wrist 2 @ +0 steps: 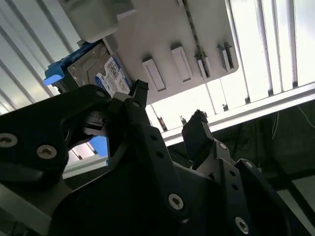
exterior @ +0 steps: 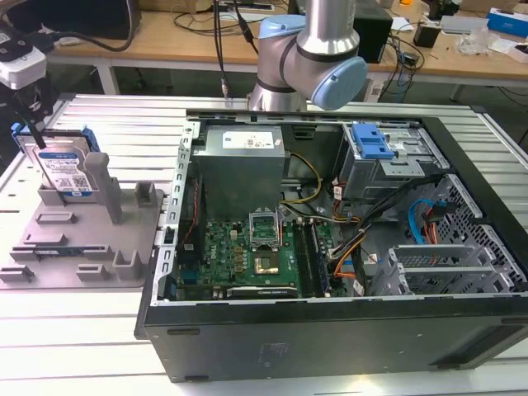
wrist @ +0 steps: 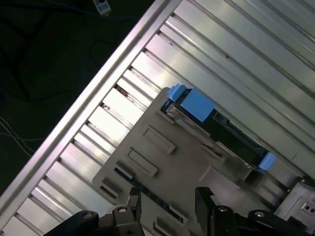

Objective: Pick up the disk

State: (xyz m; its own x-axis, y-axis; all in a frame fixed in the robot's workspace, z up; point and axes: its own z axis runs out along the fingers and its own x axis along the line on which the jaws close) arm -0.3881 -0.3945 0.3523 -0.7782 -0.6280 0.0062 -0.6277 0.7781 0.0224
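The disk (exterior: 64, 169) stands upright on its edge in the grey holder tray (exterior: 82, 247) at the exterior view's left, its white-and-blue label facing the camera and blue rails on its sides. My gripper (exterior: 33, 130) hangs just over the disk's top edge. In both wrist views the black fingers (wrist 2: 139, 92) stand apart with nothing between them. The disk (wrist 2: 101, 73) lies off to one side of the gap in the second wrist view. The first wrist view shows the disk (wrist: 216, 129) edge-on, beyond the gripper (wrist: 168, 202).
An open computer case (exterior: 330, 247) with its motherboard and cables lies on the ribbed aluminium table (exterior: 99, 124), close beside the tray. The arm's base (exterior: 309, 58) stands behind the case. Upright posts (exterior: 144, 196) rise from the tray near the disk.
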